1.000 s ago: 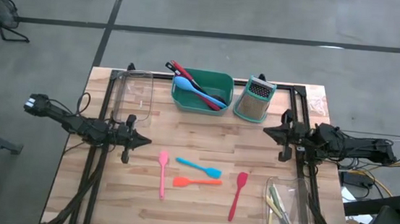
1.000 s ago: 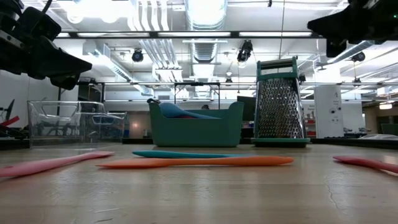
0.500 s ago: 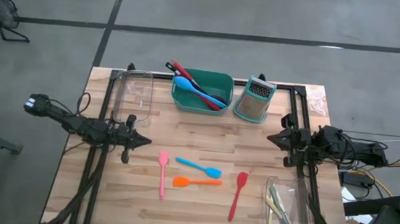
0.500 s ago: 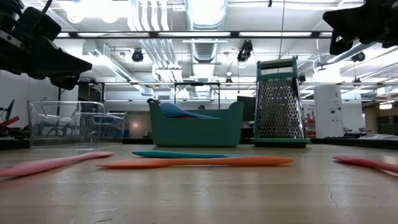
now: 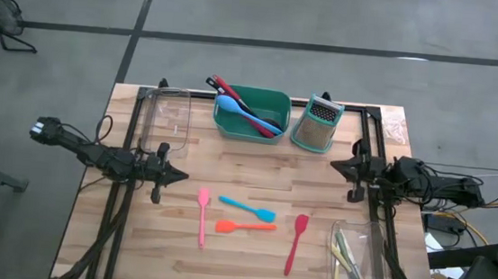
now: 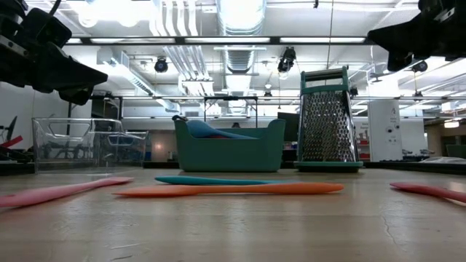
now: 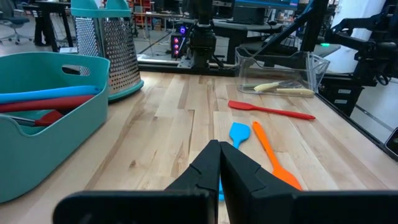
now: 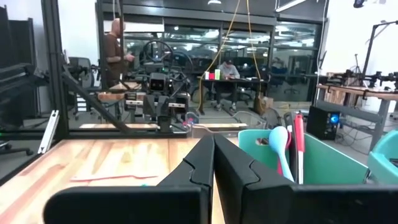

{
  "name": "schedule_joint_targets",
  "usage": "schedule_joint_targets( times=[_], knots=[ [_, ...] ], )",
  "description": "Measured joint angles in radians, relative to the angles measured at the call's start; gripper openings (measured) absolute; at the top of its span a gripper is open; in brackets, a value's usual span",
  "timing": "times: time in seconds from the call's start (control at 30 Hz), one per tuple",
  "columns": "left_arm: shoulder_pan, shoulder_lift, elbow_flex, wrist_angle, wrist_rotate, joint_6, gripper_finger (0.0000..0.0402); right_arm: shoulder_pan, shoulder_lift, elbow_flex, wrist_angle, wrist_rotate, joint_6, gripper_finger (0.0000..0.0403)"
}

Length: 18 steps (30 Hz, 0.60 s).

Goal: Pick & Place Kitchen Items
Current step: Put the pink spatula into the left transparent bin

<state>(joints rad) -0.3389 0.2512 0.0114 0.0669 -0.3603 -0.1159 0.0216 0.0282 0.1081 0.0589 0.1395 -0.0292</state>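
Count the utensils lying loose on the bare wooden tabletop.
4: pink spatula, blue spatula, orange spatula and red spatula, all near the front centre. Others sit in containers.

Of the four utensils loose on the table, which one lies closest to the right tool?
The red spatula. It lies apart from the pink, blue and orange ones, on the side nearest the right tool.
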Motion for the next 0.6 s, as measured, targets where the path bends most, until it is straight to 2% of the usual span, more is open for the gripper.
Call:
schedule_joint_targets(
  times=[0.47, 0.6],
  knots=[
    [0.001, 0.0, 0.0, 0.012, -0.005, 0.005, 0.0012, 0.0, 0.007, 0.0, -0.003, 0.0, 0.001, 0.0008],
    [0.003, 0.0, 0.0, 0.156, -0.117, -0.011, 0.0012, 0.0, 0.007, 0.0, -0.002, 0.0, 0.0, 0.0008]
  ],
)
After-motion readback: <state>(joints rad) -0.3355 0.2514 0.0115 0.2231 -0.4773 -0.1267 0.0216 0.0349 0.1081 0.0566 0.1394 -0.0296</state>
